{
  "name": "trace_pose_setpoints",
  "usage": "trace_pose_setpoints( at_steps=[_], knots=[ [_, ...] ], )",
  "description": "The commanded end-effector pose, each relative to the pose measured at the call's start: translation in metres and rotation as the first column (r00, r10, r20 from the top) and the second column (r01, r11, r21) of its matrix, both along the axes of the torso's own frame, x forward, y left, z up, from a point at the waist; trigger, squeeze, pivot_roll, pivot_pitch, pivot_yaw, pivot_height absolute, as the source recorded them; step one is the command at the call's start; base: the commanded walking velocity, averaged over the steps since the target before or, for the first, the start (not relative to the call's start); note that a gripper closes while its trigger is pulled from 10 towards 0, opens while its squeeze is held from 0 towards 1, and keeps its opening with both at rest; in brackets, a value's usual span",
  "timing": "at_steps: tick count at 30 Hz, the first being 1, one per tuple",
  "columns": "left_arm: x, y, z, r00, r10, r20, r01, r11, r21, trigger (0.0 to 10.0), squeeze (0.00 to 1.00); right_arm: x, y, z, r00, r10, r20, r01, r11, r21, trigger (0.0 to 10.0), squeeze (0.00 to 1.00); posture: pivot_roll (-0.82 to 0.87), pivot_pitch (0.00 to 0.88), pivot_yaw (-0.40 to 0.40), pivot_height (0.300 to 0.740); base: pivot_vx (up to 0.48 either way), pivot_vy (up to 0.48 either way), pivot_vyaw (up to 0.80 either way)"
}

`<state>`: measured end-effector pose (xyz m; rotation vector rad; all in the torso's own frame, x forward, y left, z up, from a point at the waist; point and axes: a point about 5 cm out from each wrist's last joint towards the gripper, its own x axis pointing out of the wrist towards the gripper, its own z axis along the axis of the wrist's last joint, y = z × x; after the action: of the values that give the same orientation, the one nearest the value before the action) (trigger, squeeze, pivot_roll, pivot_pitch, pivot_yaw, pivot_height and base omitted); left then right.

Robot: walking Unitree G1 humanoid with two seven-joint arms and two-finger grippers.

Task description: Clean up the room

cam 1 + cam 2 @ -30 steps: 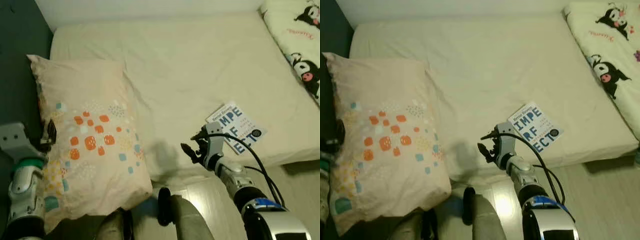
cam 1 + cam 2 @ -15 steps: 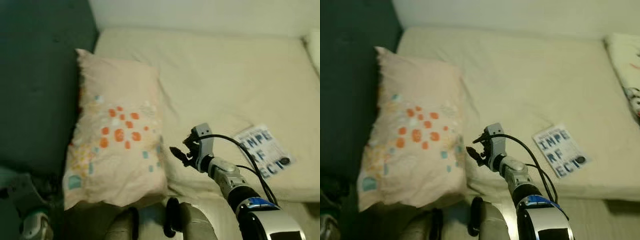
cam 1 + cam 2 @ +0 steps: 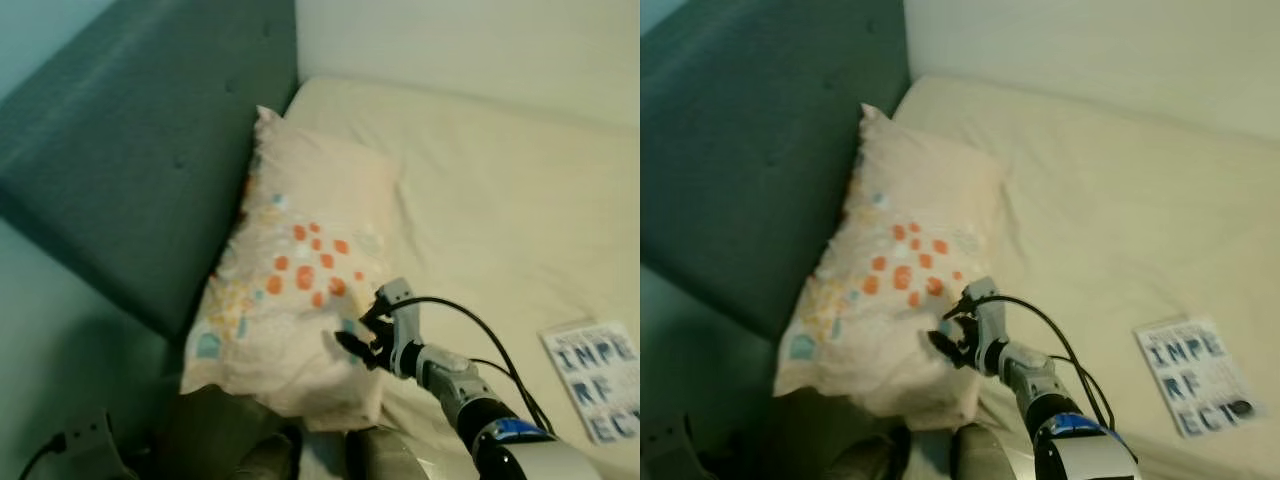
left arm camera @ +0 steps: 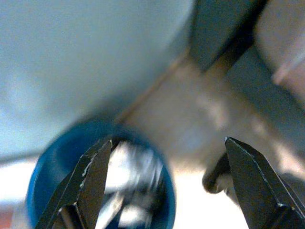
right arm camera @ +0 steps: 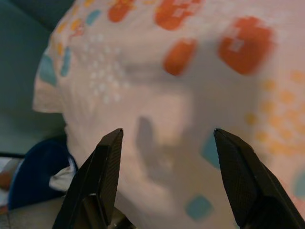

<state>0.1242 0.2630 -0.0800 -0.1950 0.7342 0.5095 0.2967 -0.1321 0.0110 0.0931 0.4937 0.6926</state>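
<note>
Left eye view, listed from left to right.

1. Teal upholstered headboard (image 3: pixel 150 170): padded fabric panel, standing along the left side of the bed.

2. Round blue bin (image 4: pixel 43 191): seen in the left wrist view on a pale wood-look floor (image 4: pixel 190 114), with blurred pale contents inside. It also shows in the right wrist view, below the lower corner of the pillow.

3. Left end effector (image 4: pixel 162 186): two black fingers spread wide apart, nothing between them, hanging above the floor with the blue bin beneath one finger.

4. Pale peach rectangular pillow with orange, teal and yellow blotches (image 3: pixel 300 300): lies on the bed with one long edge against the headboard and its lower corner at the near edge of the mattress.

5. Right end effector (image 3: pixel 357 345): black fingers parted, empty, held just over the lower patterned part of the pillow; its shadow falls on the fabric. Contact with the pillow cannot be told. A black cable (image 3: pixel 470 325) loops back along the silver arm.

6. Cream-sheeted bed mattress (image 3: pixel 480 190): wrinkled beside the pillow, bare across the middle.

7. White book with large dark blue cover lettering (image 3: pixel 598 380): flat on the mattress near its right front edge, well apart from the pillow.
</note>
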Motion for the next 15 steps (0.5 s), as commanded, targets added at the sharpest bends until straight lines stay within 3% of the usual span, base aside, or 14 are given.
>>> trace_pose_setpoints(
  at_steps=[1,9,10,15],
  knots=[
    [-0.017,-0.004,-0.009,0.997,-0.001,-0.077,-0.002,0.999,-0.037,10.0,0.00,-0.009,-0.004,-0.009,0.999,-0.004,-0.041,0.005,1.000,0.002,10.0,0.00,-0.07,0.115,0.071,0.740,0.000,0.000,0.76],
    [-0.021,-0.005,-0.012,0.993,-0.010,-0.116,0.004,0.999,-0.051,10.0,0.00,-0.012,-0.006,-0.012,0.998,-0.006,-0.056,0.005,1.000,-0.007,10.0,0.00,-0.08,0.112,0.070,0.740,0.000,0.000,0.76],
    [-0.018,-0.010,-0.013,0.994,-0.034,-0.102,0.025,0.996,-0.088,10.0,0.00,-0.014,-0.010,-0.015,0.998,-0.014,-0.069,0.013,1.000,-0.013,10.0,0.00,-0.09,0.107,0.068,0.740,0.000,-0.472,0.76],
    [-0.015,-0.014,-0.013,0.994,-0.052,-0.096,0.042,0.994,-0.104,10.0,0.00,-0.016,-0.013,-0.016,0.997,-0.021,-0.078,0.020,1.000,-0.016,10.0,0.00,-0.09,0.103,0.067,0.740,0.000,-0.472,0.76]
  ],
)
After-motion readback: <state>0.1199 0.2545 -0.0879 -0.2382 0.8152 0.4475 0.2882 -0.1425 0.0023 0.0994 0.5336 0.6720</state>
